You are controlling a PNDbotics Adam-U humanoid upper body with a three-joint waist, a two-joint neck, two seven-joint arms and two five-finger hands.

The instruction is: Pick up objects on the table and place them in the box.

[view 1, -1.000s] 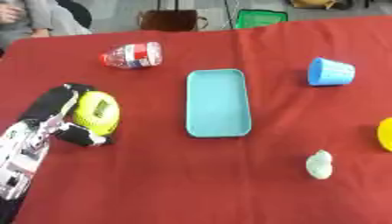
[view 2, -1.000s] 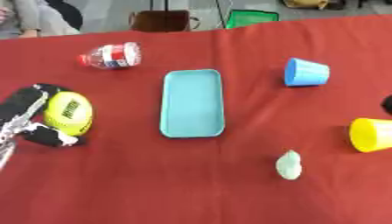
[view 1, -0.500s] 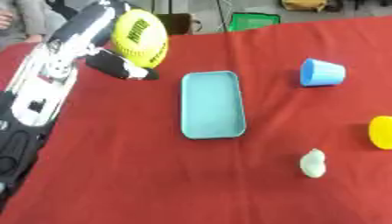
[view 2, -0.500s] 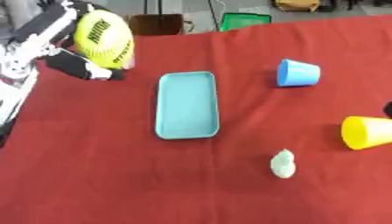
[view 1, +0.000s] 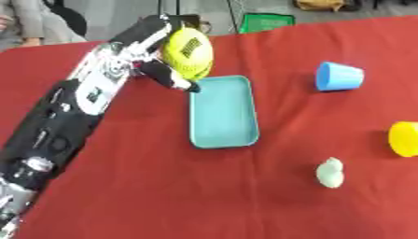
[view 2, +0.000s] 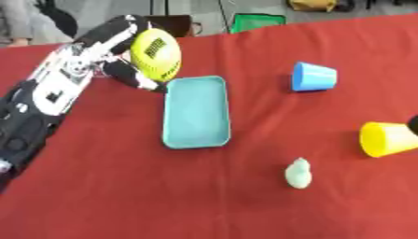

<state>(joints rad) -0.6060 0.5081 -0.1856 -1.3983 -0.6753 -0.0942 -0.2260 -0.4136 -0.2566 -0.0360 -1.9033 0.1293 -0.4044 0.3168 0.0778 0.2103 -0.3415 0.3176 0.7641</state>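
Left eye view. The red table (view 1: 163,186) carries one shallow turquoise box (view 1: 223,111), taken here as landmark; nothing lies in it. The left hand (view 1: 167,65) is raised at the box's far left corner, fingers and thumb curled round one yellow ball (view 1: 188,52) with dark markings, held clear of the table. One blue cup (view 1: 338,76) lies on its side well to the right of the box, near its far end. One yellow cup (view 1: 404,138) lies farther right, level with the box's near end and cut by the picture edge. One pale green rounded object (view 1: 330,172) rests to the right of and nearer than the box. Nothing stands between the ball and the box.

Right eye view. The same arrangement appears; the yellow cup shows whole, on its side, mouth turned toward the box. A dark shape at the right edge, just beyond that cup, is a fingertip of the right hand. The rest of the right hand is not seen.
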